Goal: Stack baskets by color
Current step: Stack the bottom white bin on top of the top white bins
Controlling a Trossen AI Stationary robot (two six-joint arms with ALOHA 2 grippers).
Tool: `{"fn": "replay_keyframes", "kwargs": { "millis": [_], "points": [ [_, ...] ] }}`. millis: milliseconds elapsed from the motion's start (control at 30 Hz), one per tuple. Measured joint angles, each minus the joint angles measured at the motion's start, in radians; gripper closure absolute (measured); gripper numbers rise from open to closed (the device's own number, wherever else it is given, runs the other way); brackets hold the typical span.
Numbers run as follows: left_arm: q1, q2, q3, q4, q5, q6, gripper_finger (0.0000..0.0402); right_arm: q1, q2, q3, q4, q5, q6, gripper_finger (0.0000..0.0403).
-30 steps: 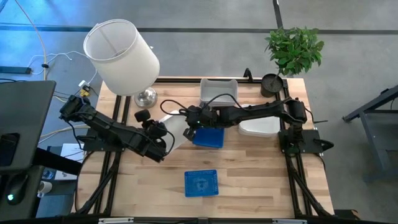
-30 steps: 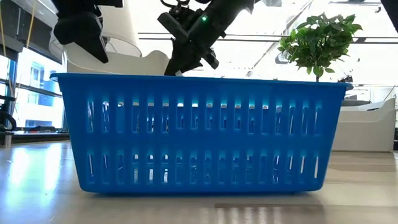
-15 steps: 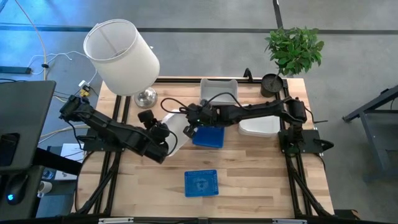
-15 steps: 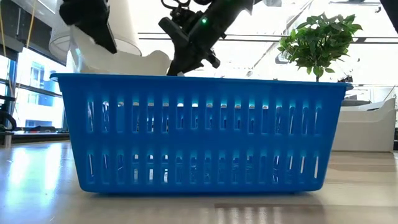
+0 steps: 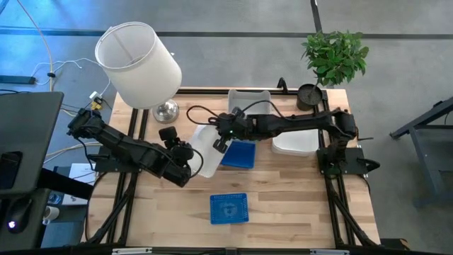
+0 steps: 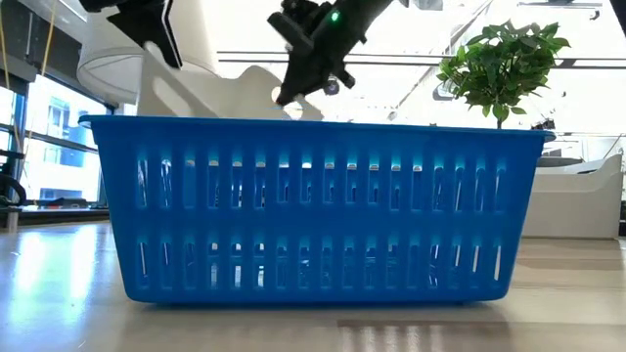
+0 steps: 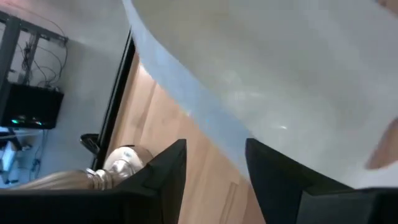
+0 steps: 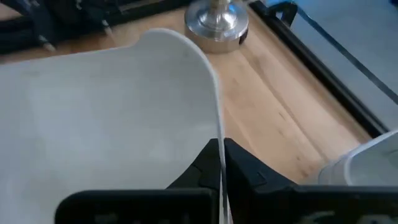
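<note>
Over the wooden table (image 5: pixel 283 191), we see our right gripper (image 5: pixel 221 139) pinching the rim of a tilted white basket (image 5: pixel 204 151) near the table's middle, beside a blue basket (image 5: pixel 238 154), while our left gripper (image 5: pixel 185 157) stands spread at its other side.

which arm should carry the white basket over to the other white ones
Right, probably. Its end effector is already shut on the white basket rim, and the white stack sits on its side. The left end effector is open.
</note>
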Motion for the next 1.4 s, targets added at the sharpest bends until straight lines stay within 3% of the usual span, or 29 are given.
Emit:
{"fn": "replay_keyframes", "kwargs": {
  "millis": [267,567,767,900,1200,1400],
  "points": [
    [-0.023,-0.028,0.001,-0.01,-0.011,0.027,0.0252,0.011,-0.105,0.0,-0.196,0.112,-0.019,0.0403],
    [-0.015,-0.052,0.001,-0.009,-0.014,0.051,0.0252,0.051,-0.206,0.0,-0.38,0.142,-0.015,0.0403],
    [0.008,-0.051,0.001,-0.009,-0.005,0.049,0.0254,0.082,-0.282,0.0,-0.528,0.258,0.025,0.0403],
    [0.025,-0.052,0.001,-0.009,0.026,0.048,0.0255,0.112,-0.333,0.0,-0.706,0.378,0.145,0.0403],
    [0.054,-0.051,0.001,-0.009,0.04,0.048,0.0256,0.205,-0.435,0.0,-1.129,0.584,0.586,0.0403],
    [0.061,-0.051,0.001,-0.009,0.044,0.048,0.0257,0.232,-0.57,-0.129,-1.135,0.62,0.725,0.0403]
  ]
}}
